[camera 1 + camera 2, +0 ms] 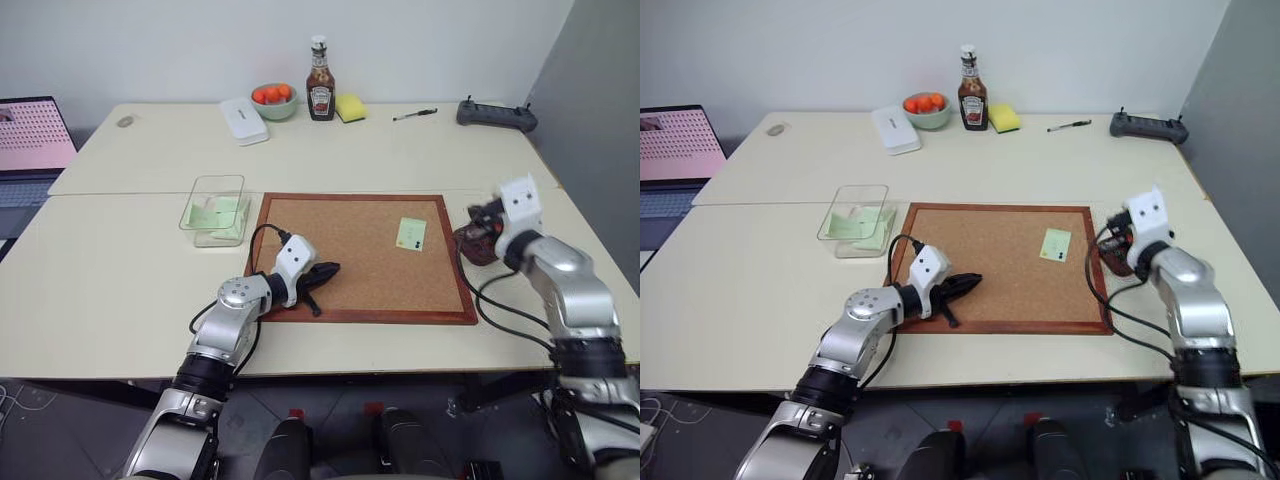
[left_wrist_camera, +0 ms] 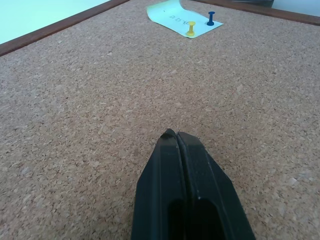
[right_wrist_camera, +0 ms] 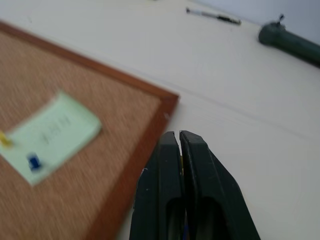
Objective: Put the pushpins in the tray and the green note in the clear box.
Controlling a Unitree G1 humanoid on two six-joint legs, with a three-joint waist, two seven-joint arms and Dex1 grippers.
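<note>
The green note [image 1: 410, 233] lay on the cork board [image 1: 350, 280], toward its right side, fastened by two pushpins along its lower edge: a yellow pushpin [image 2: 190, 28] and a blue pushpin [image 2: 211, 18], both standing upright in the paper. The tray [image 1: 478, 246], a dark reddish-brown dish, sat on the table [image 1: 120, 300] just off the board's right frame, partly hidden by the right arm. The clear box [image 1: 214, 209] stood just beside the board's upper left corner, with pale green sheets already lying inside it.

The left gripper [image 2: 179, 137] rested low over the bare cork near the board's lower left, its two black fingers pressed together with nothing between them, pointing across the board toward the note. The right gripper [image 3: 179, 136] hung over the table beside the board's right edge, above the tray; its fingers were closed on a pushpin.

Along the far table edge stood a ketchup bottle [image 1: 320, 80], a bowl of oranges [image 1: 273, 100], a yellow sponge [image 1: 351, 107], a white case [image 1: 243, 120], a pen [image 1: 415, 115] and a dark controller [image 1: 496, 115].
</note>
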